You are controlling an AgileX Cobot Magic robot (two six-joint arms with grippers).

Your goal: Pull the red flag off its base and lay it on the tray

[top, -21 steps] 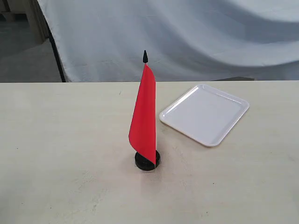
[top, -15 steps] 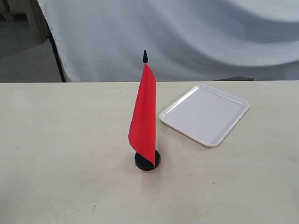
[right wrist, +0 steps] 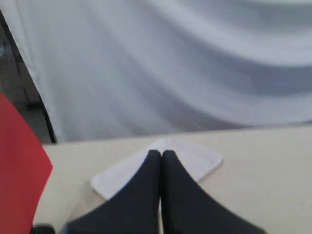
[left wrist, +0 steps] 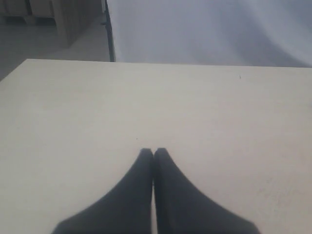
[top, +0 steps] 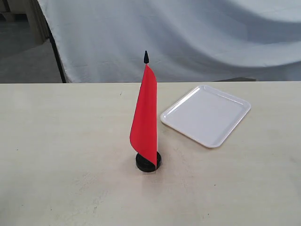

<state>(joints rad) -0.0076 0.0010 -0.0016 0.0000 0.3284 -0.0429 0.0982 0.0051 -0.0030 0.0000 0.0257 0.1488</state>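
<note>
Looks like a lab or test bay set up for recording, bare and staged. Behind the pale wood-grain table (top: 56, 141), a creased white cloth (top: 197, 37) hung as a backdrop, with a black stand (top: 57, 59) at its left edge. Beyond the table's far left corner, plain grey floor (top: 23, 66) and light wooden furniture (top: 37, 19) — too dim to identify further.

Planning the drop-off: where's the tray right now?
In the exterior view the tray lies flat on the table, right of centre, just right of and farther back than the red flag standing in its base, apart from both.
</note>
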